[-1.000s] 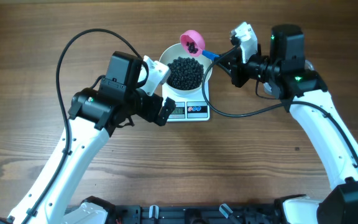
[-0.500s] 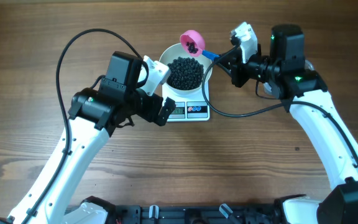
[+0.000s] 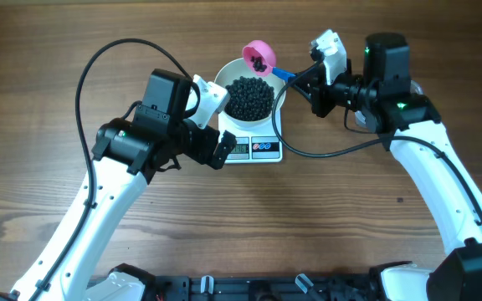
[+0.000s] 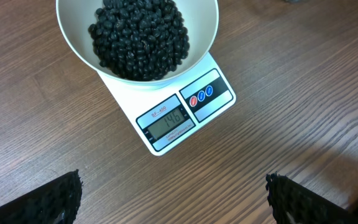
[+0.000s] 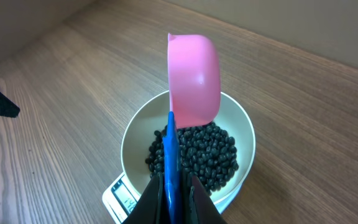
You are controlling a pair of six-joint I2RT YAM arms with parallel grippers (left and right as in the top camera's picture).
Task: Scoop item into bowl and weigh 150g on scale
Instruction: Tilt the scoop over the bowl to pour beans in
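The white bowl [image 3: 243, 122] stands on the scale [image 3: 258, 149], heaped with black beans [image 3: 249, 98]. In the left wrist view the bowl [image 4: 79, 50], the beans [image 4: 138, 34] and the scale [image 4: 219, 102] lie ahead, and its display reads 146. My left gripper [image 4: 173, 186] is open over bare wood; from overhead it [image 3: 217, 121] sits at the scale's left side. My right gripper [image 5: 174, 186] is shut on the blue handle [image 5: 170, 149] of a pink scoop [image 5: 194, 78], held above the bowl's [image 5: 135, 140] far rim. A few beans lie in the scoop [image 3: 258, 57].
A black cable [image 3: 99, 67] loops over the table behind the left arm. Another cable [image 3: 333, 150] runs from the right arm toward the scale's right side. Wood table [image 3: 375, 234] surrounds the scale.
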